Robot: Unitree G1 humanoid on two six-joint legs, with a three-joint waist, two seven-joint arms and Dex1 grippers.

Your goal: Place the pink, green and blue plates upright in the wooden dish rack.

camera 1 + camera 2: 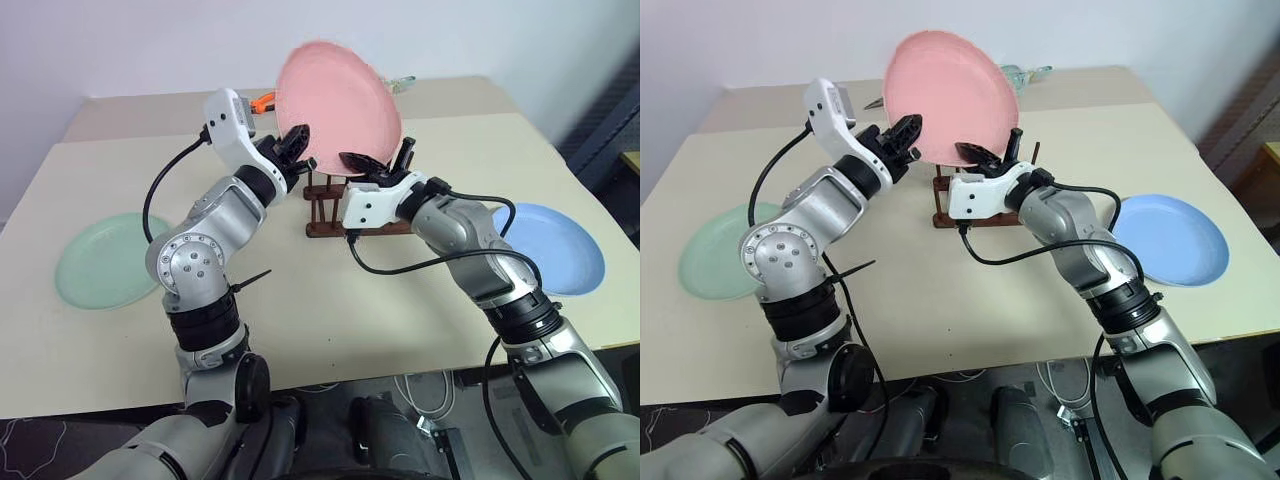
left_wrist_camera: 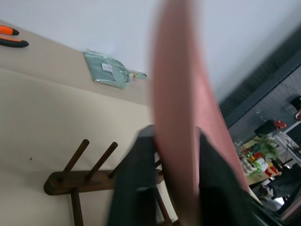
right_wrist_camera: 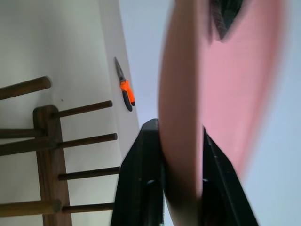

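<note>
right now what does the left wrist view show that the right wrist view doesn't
Left wrist view alone: a green packet on the table, and a cluttered room corner past the table edge. Right wrist view alone: the other pincer's fingertips over the plate's top rim. Both: the pink plate edge-on between that pincer's own fingers, the rack pegs, and orange-handled pliers.

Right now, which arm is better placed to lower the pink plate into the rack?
Right. The right gripper clamps the pink plate directly above the wooden dish rack; the left gripper grips its left edge.
</note>
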